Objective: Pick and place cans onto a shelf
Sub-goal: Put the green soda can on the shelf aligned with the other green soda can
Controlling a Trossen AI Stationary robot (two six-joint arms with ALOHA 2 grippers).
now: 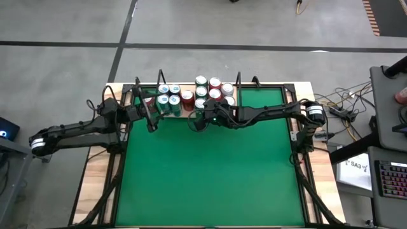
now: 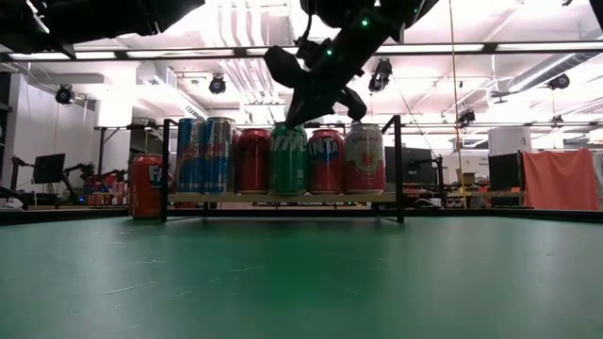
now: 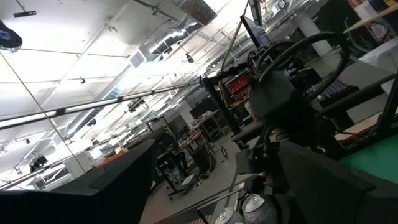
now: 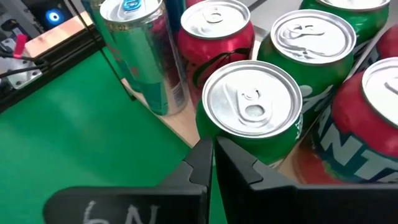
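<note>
so the right gripper (image 4: 210, 163) has its fingers pinched together on nothing, hanging just above and in front of the upright green can (image 4: 254, 111) on the shelf (image 2: 283, 199), while the left gripper (image 1: 147, 113), fingers apart, waits by the shelf's left end.

Both dark arms reach inward from opposite sides toward the far middle of the table. The left arm stretches in from the left edge, its forearm rising slightly toward the back, and the left gripper (image 1: 151, 121) hangs with its jaws spread wide and nothing between them. The right arm runs in from its base at the right edge, elbow bent, its long forearm lying nearly level across the back of the table. The right gripper (image 1: 198, 121) points down and forward, a green light glowing on its wrist, its jaws pressed together and empty.
</note>
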